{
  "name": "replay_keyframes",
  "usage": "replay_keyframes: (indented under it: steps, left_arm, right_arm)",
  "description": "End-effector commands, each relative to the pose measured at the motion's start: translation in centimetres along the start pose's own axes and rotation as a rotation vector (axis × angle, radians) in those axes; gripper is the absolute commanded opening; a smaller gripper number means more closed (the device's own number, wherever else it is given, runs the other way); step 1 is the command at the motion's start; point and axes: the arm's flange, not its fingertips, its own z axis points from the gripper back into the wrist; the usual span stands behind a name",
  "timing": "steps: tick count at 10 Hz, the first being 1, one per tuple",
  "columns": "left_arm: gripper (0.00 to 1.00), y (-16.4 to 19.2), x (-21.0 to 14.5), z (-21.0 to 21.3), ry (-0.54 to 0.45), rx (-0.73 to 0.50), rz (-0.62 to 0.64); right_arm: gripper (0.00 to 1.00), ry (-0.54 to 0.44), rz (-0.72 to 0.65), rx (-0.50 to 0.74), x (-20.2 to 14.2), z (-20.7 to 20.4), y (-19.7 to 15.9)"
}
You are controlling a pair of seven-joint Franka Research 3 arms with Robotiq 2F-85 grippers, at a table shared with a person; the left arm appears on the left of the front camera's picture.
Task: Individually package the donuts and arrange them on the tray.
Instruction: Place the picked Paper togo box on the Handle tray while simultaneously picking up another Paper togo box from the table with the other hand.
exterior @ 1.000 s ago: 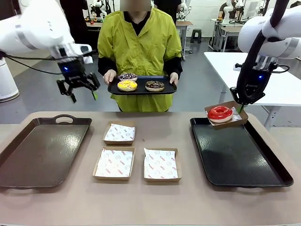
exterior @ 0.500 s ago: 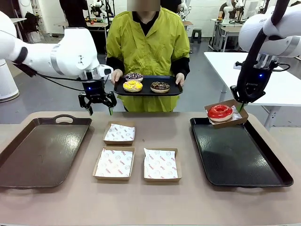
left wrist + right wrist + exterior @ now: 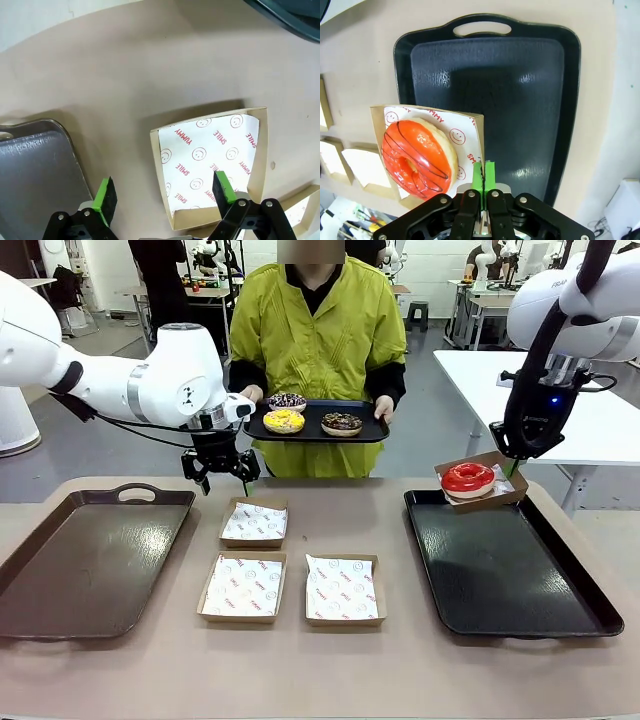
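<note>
Beige tabletop [image 3: 400,670] holds a black plastic tray [image 3: 520,590] beneath the right gripper [image 3: 484,167], which is clamped on the wall of a shallow cardboard box [image 3: 478,137] carrying the glossy red ring donut [image 3: 432,150]; setting it down looks next. Left gripper [image 3: 225,483] hangs spread above an empty paper-lined box [image 3: 210,160] printed "YUMMY" and "SMILE".

The red donut [image 3: 468,478] is glossy red-orange with thin dark lines over it. The cardboard box [image 3: 478,140] under it is light brown, lined with white paper [image 3: 459,135] printed with red words and smiley faces. The right tray [image 3: 500,580] is black, the left tray [image 3: 85,560] dark brown, the desk [image 3: 320,670] beige. The left end effector [image 3: 164,181] is black with green pads [image 3: 106,196].
</note>
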Motion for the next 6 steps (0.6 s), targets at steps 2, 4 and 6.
replay_keyframes:
  steps: [2, 4, 6]
  left_arm:
    - [1.0, 0.42, 0.35, 0.68, 0.006, -0.014, 0.005]
    - [1.0, 0.42, 0.35, 0.68, 0.006, -0.014, 0.005]
    - [1.0, 0.42, 0.35, 0.68, 0.006, -0.014, 0.005]
  right_arm:
    - [0.01, 0.0, 0.002, 0.0, -0.1, 0.12, -0.05]
    - [0.01, 0.0, 0.002, 0.0, -0.1, 0.12, -0.05]
    - [0.01, 0.0, 0.002, 0.0, -0.1, 0.12, -0.05]
